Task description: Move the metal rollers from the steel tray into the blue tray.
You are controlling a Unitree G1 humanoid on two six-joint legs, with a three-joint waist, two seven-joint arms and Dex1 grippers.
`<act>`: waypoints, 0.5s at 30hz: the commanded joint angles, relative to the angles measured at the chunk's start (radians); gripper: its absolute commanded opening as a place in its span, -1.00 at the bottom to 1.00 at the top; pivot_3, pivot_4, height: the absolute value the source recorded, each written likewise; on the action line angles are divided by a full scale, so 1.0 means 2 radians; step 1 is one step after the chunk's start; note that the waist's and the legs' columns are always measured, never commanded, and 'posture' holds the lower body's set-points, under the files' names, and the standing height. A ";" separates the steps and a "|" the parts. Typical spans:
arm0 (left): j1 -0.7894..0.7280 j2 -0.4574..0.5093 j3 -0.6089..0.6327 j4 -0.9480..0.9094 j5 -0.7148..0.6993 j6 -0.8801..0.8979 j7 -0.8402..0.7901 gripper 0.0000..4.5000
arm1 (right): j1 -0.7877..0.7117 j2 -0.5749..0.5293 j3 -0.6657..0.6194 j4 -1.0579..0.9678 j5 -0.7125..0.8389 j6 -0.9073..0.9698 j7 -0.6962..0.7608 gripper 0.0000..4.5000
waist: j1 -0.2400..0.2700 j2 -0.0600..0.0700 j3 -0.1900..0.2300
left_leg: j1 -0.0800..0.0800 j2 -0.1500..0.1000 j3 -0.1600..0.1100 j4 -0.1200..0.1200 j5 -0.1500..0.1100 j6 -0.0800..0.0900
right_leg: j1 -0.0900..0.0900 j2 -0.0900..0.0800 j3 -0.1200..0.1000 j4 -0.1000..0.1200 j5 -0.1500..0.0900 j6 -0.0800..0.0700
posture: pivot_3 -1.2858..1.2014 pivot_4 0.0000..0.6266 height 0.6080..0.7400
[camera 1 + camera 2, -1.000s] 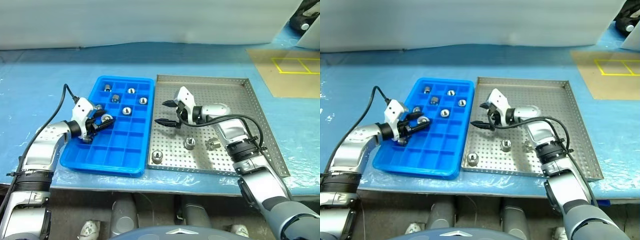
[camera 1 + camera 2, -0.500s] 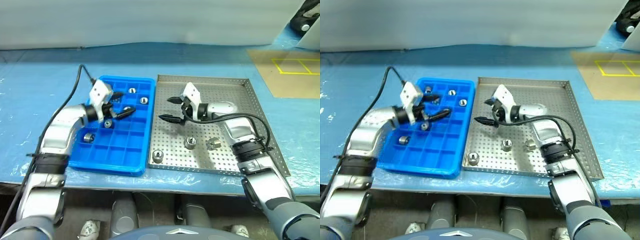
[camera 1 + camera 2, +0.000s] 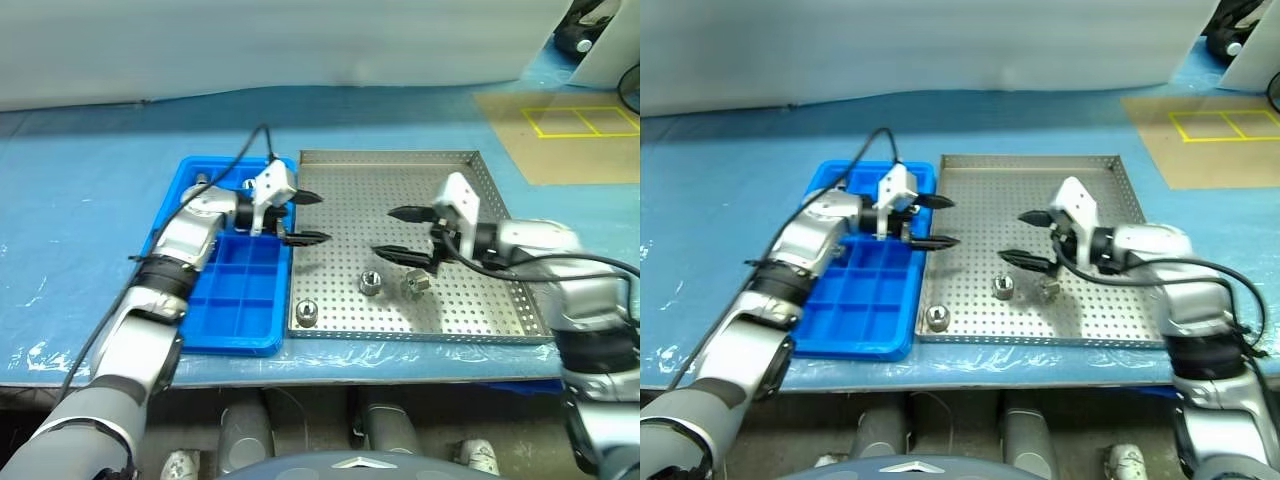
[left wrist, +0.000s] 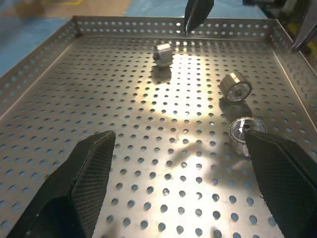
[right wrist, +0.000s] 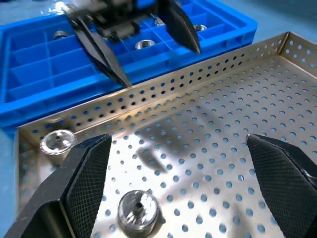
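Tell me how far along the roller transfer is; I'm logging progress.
Done: a few metal rollers already sit in the blue tray. In hand: nothing; the left gripper and right gripper are both open and empty over the steel tray. Left: four rollers on the steel tray.

Head stereo pair looks forward and down over steel tray (image 3: 455, 300) and blue tray (image 3: 235, 335). Wrist cameras sit low, close over the steel tray's perforated floor, facing each other.
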 commanded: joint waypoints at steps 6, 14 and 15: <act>-0.065 -0.072 -0.030 0.133 0.049 -0.093 -0.063 0.94 | 0.124 -0.043 -0.082 -0.159 0.046 0.049 -0.053 1.00 | -0.024 0.000 0.000 | 0.000 -0.001 0.001 0.001 -0.002 0.003 | 0.002 0.000 0.001 -0.004 0.001 0.001 | -0.42 -0.52 1.00; -0.068 -0.096 -0.052 0.198 0.105 -0.158 -0.067 0.94 | 0.151 -0.034 -0.083 -0.174 0.051 0.055 -0.105 1.00 | -0.039 0.000 0.000 | 0.000 -0.001 0.001 0.001 -0.002 0.003 | 0.002 0.000 0.001 -0.004 -0.001 0.004 | -0.44 -0.52 1.00; -0.067 -0.098 -0.054 0.204 0.111 -0.163 -0.065 0.94 | 0.152 -0.034 -0.084 -0.174 0.054 0.055 -0.109 1.00 | -0.039 0.000 0.000 | -0.001 -0.001 0.001 0.002 -0.002 0.003 | 0.002 0.000 0.001 -0.004 -0.001 0.004 | -0.44 -0.52 1.00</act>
